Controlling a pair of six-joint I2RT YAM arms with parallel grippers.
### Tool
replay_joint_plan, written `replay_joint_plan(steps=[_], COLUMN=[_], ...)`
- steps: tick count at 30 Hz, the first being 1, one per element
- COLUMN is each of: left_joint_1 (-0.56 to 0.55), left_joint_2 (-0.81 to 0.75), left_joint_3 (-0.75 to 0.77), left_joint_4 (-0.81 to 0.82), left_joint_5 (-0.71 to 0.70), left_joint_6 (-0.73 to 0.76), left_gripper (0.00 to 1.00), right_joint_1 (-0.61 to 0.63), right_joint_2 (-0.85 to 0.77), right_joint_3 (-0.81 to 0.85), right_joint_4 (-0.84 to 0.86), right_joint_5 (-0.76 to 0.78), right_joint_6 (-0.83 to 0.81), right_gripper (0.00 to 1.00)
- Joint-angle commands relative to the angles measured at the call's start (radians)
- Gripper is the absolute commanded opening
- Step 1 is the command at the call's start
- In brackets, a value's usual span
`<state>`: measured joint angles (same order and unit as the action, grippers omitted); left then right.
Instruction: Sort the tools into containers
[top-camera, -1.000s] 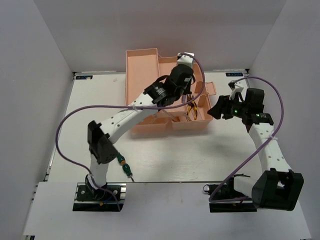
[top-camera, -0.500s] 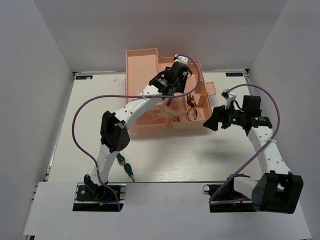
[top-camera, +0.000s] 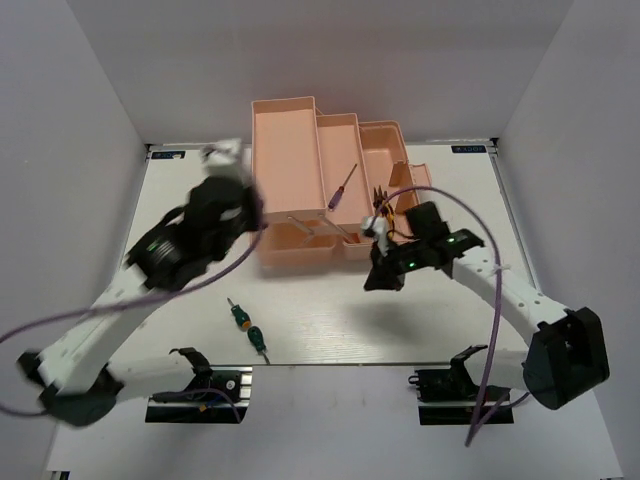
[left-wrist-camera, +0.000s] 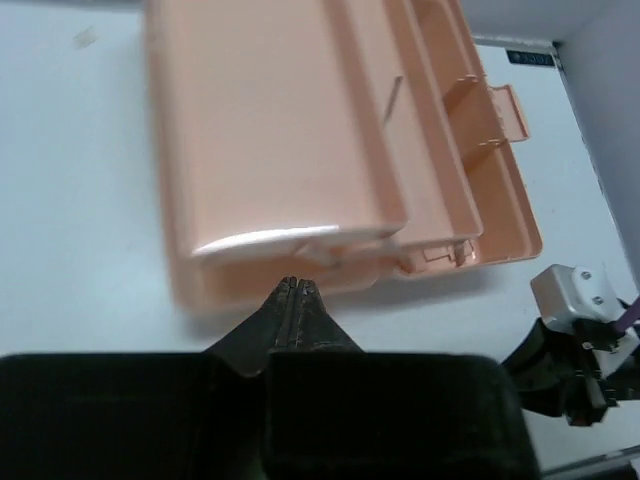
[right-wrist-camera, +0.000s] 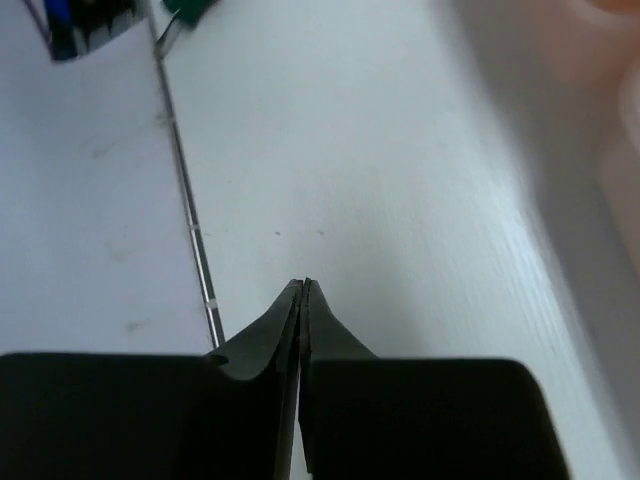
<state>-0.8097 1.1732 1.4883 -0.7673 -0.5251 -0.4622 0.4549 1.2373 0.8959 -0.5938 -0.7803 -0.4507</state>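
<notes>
White tabletop between pale walls carries the salmon-pink toolbox (top-camera: 285, 160) at twelve o'clock, its stepped trays open. The purple-handled screwdriver (top-camera: 343, 187) lies in the middle tray. Yellow-handled pliers (top-camera: 390, 212) show in the tray at its three o'clock, partly hidden by the right arm. Two green-handled screwdrivers (top-camera: 240, 318) lie loose on the table at seven o'clock. The left gripper (left-wrist-camera: 297, 290) hangs off the box's nine o'clock side, jaws pressed together on nothing. The right gripper (right-wrist-camera: 302, 288), equally closed and empty, hovers over bare table by the box's five o'clock corner. Sorting looks to be between picks: next, one pincer must open and drop over a green handle.
</notes>
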Motion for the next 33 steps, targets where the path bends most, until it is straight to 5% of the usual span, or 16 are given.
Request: replay_joint_plan(steps=[1, 5, 9, 12, 22, 33], left_joint_1=[0.006, 0.017, 0.017, 0.017, 0.017, 0.017], left_joint_2=[-0.176, -0.311, -0.311, -0.337, -0.506, -0.535], left_joint_3=[-0.167, -0.314, -0.402, -0.476, -0.533, -0.379], left_joint_4=[-0.301, -0.525, -0.639, -0.639, -0.639, -0.639], left_joint_5=[-0.067, -0.041, 0.010, 0.051, 0.033, -0.157], left_joint_6=[-0.263, -0.478, -0.621, -0.694, -0.808, -0.763], left_gripper=[0.02, 0.56, 0.68, 0.70, 0.72, 0.72], right_joint_1=[0.181, 0.457, 0.602, 0.675, 0.797, 0.864], right_joint_2=[0.039, 0.172, 0.322, 0.456, 0.711, 0.827], right_joint_3=[0.015, 0.070, 0.194, 0.319, 0.572, 0.664], right_joint_4=[0.121, 0.190, 0.222, 0.232, 0.193, 0.172], right_joint_5=[0.114, 0.320, 0.479, 0.489, 0.593, 0.756], right_joint_6=[0.072, 0.168, 0.253, 0.365, 0.701, 0.908], right_gripper=[0.01, 0.25, 0.67, 0.87, 0.90, 0.90])
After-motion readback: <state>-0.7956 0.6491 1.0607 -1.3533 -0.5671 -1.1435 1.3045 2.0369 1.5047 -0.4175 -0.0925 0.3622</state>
